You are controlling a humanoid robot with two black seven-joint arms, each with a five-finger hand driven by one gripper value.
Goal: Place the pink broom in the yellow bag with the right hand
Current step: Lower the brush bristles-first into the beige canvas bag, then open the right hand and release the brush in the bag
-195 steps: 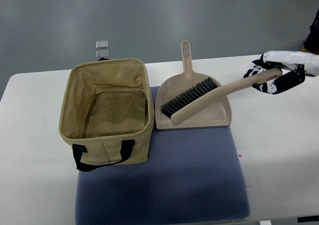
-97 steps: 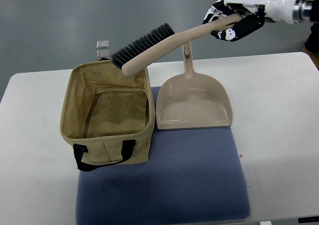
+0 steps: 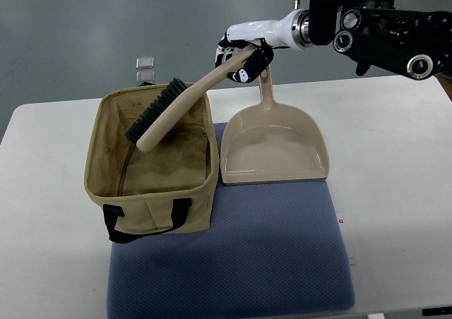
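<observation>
Our right hand (image 3: pixel 244 58) is clamped on the handle of the pink broom (image 3: pixel 169 111). From the hand its long axis runs toward 8 o'clock, brush head inside the yellow bag (image 3: pixel 152 153).

Beige dustpan (image 3: pixel 274 146) on blue mat (image 3: pixel 233 255), white table (image 3: pixel 395 164), small metal clips (image 3: pixel 145 69) on grey floor

Matt cloth bag (image 3: pixel 152 160), smooth plastic dustpan (image 3: pixel 274 146), textured blue mat (image 3: pixel 233 255)
</observation>
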